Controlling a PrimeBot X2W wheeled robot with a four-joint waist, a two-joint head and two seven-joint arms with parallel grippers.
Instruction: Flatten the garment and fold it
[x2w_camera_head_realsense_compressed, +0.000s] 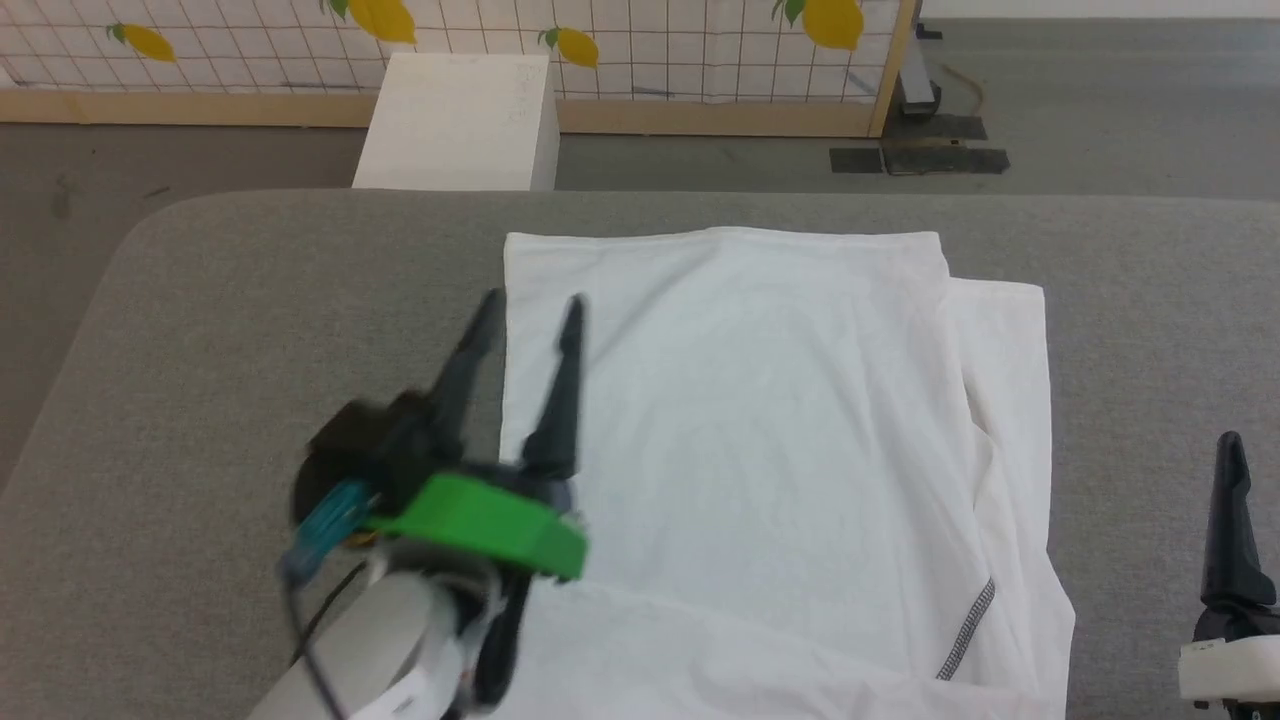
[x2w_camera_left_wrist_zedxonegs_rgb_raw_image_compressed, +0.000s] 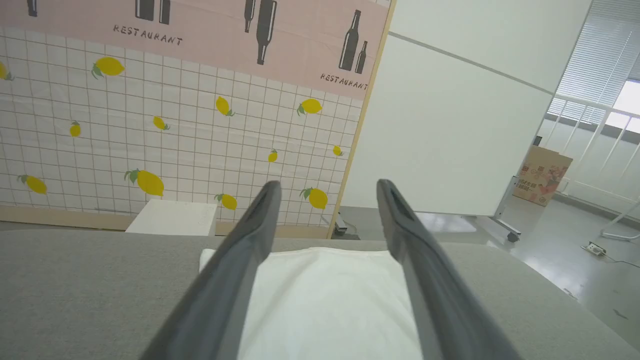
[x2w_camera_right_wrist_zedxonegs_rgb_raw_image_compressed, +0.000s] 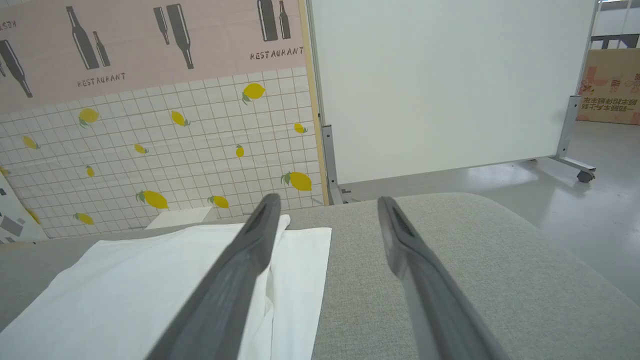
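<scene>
Showing a zigzag seam (x2w_camera_head_realsense_compressed: 967, 630) on the folded T-shirt (x2w_camera_head_realsense_compressed: 740, 420), head view; wrist views add a whiteboard (x2w_camera_left_wrist_zedxonegs_rgb_raw_image_compressed: 450, 125). Fingers of left gripper (x2w_camera_head_realsense_compressed: 532, 303) and right gripper (x2w_camera_right_wrist_zedxonegs_rgb_raw_image_compressed: 327, 200) spread, empty.

"Where is the garment (x2w_camera_head_realsense_compressed: 740, 420)?"
"It lies flat on the grey table (x2w_camera_head_realsense_compressed: 250, 300). Its right side is folded in."
"And the left gripper (x2w_camera_head_realsense_compressed: 532, 305)?"
"It is over the garment's left edge, fingers apart, holding nothing. The right gripper (x2w_camera_head_realsense_compressed: 1232, 480) is far right."
"What's behind?"
"A white box (x2w_camera_head_realsense_compressed: 460, 120)."
</scene>
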